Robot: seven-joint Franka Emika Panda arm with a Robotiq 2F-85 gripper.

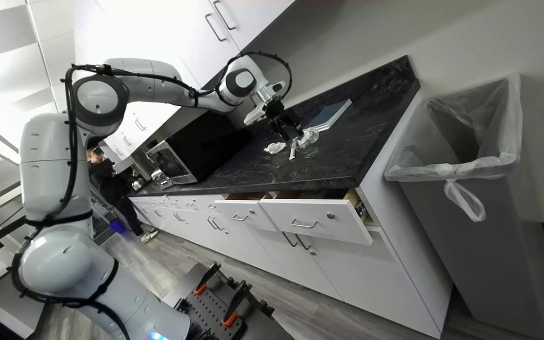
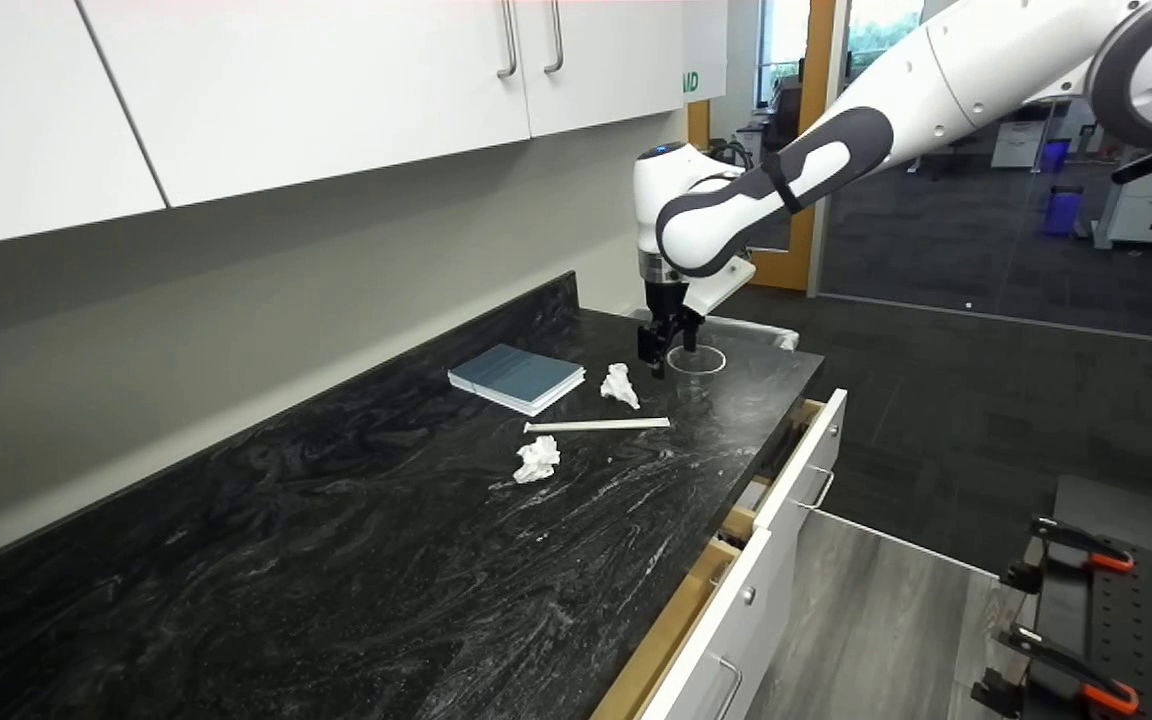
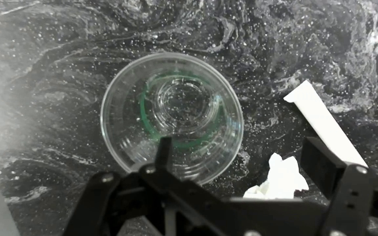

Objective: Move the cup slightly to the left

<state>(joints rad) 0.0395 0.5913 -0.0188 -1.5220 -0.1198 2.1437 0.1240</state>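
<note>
Note a long dark table in both exterior views, streaked with white. Over it, log a white robot arm, angled down at the wrist. In an exterior view, find a plastic-lined grey bin just beside the end of the table. Below the table's front edge, see two drawers pulled partly out. Record a blue-topped book lying flat toward the back of the table.

Read the jaws as spread apart, with one fingertip in front of the cup in the wrist view and the other out past the rim. Cannot tell from these angles about contact with the rim. Locate the cup, clear with a green ring, standing upright on the table near the bin end. List last a slim white strip, lying between two crumpled white papers.
</note>
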